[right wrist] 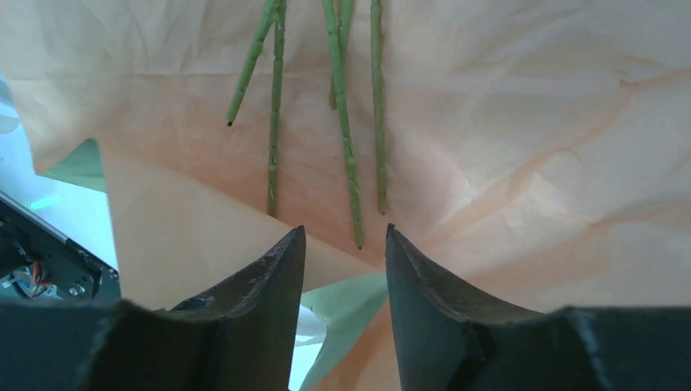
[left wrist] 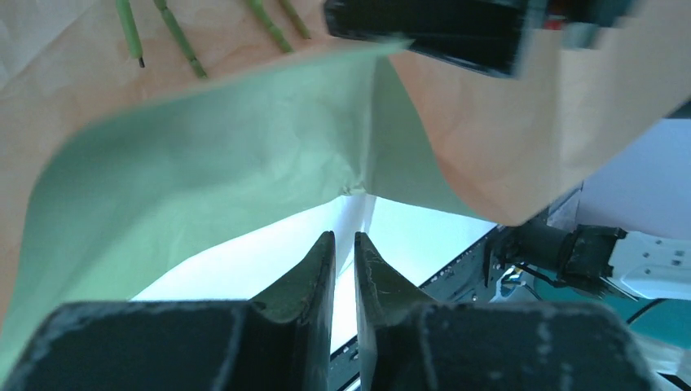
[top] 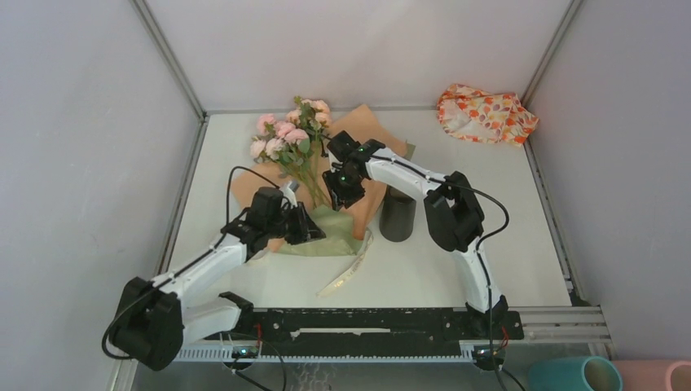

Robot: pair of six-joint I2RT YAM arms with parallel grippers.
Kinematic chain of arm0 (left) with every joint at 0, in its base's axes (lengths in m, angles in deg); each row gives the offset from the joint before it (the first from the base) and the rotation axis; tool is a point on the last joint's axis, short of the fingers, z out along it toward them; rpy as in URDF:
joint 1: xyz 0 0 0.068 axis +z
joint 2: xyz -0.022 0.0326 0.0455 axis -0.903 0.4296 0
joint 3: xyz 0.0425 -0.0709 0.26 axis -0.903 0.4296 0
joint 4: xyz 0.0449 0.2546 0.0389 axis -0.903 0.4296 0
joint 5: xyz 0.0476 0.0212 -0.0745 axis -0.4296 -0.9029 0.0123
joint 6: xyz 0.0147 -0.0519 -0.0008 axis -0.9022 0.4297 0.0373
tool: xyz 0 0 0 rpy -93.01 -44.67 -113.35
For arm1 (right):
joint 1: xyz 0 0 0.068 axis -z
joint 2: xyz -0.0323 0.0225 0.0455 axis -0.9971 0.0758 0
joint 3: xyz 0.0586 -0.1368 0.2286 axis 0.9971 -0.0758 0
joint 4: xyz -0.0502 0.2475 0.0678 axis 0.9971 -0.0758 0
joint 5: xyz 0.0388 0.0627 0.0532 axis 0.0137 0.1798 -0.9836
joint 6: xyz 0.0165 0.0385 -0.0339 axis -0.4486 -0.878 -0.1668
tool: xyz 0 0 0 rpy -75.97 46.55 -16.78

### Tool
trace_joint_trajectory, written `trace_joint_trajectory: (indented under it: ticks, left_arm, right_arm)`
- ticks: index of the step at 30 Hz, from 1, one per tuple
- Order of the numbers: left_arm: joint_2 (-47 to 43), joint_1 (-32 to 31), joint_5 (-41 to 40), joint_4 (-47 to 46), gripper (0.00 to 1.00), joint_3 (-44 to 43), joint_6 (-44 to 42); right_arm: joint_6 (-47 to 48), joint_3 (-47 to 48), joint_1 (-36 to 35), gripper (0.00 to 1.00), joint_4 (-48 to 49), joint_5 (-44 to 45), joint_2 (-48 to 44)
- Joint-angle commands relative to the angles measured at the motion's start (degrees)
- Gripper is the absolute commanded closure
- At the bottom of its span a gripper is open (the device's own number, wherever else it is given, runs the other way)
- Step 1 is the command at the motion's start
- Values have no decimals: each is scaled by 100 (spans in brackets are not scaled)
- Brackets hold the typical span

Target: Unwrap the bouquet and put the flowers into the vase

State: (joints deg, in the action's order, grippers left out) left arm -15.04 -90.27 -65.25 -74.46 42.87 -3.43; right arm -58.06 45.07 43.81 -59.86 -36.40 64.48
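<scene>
The bouquet (top: 287, 137) lies on its spread-out paper wrap (top: 342, 238), pink and peach roses toward the back. Bare green stems (right wrist: 342, 122) rest on the orange-brown paper (right wrist: 530, 163). My right gripper (top: 341, 195) (right wrist: 342, 232) hovers open just short of the stem ends, with nothing between its fingers. My left gripper (top: 314, 230) (left wrist: 345, 236) is at the sage-green sheet (left wrist: 204, 163), its jaws nearly together with only a thin empty slit. The black vase (top: 397, 214) stands upright to the right of the wrap. The cream ribbon (top: 349, 270) lies loose on the table.
An orange-and-white patterned cloth (top: 486, 114) is bunched in the back right corner. A teal cylinder (top: 574, 375) and a pink one (top: 664, 375) lie beyond the near right edge. Metal frame rails (top: 183, 195) border the table.
</scene>
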Motion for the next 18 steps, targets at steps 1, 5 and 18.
trace_joint_trajectory:
  ticks: [1, 5, 18]
  left_arm:
    - [-638, -30, -117, 396, 81, -270, -51]
    - [-981, -30, -334, 835, 81, -514, -138]
    - [-1782, -12, -2982, 2393, 80, -1466, 176]
  right_arm:
    - [204, -18, -192, 53, 295, -86, 189]
    - [360, -389, -427, 58, 445, -373, 105]
    - [304, -1660, -1445, 56, 701, -805, -1237]
